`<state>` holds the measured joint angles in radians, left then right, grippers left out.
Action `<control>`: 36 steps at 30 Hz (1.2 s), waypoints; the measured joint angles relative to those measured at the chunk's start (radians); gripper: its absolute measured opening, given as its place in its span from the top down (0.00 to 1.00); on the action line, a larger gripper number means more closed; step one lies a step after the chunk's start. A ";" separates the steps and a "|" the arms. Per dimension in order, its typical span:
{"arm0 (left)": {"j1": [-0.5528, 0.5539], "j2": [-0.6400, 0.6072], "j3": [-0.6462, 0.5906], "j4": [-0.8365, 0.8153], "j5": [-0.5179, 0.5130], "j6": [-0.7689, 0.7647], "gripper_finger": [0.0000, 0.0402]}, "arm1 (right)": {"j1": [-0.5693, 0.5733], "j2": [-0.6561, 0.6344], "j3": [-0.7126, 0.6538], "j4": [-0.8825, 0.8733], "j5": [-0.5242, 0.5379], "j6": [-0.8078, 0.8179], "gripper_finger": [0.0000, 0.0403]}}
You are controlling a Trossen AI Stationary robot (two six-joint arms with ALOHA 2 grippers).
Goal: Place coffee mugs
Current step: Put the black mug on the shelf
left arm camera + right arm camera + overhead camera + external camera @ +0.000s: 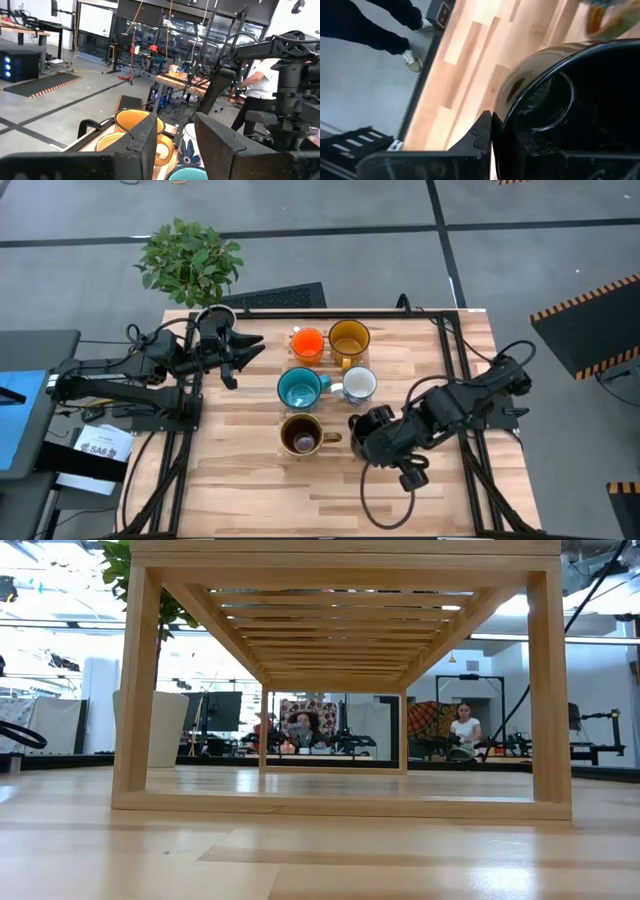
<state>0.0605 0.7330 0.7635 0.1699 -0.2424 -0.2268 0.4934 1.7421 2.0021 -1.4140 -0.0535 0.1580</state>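
Nearby, right gripper (372, 435) holds black mug (366, 423) beside brown mug (302, 435).

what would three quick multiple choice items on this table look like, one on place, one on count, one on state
1. Which mug is nearest the right gripper?
A. orange
B. black
C. teal

2. How many mugs stand free of either gripper?
A. five
B. three
C. seven

3. What state are the left gripper jaws in?
A. shut on the white mug
B. shut on the plant
C. open, holding nothing

Key: 1 B, the black mug sits right at its jaws. 2 A, the orange mug, amber mug, teal mug, white mug and brown mug. 3 C, its jaws stand apart over the table.
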 joint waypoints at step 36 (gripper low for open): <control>0.000 0.000 0.000 -0.008 0.053 -0.002 0.71 | -0.104 0.079 0.001 0.072 0.008 -0.162 0.65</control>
<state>0.0601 0.7334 0.7635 0.1619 -0.1890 -0.2291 0.3893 1.8210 2.0033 -1.3418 -0.0452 -0.0036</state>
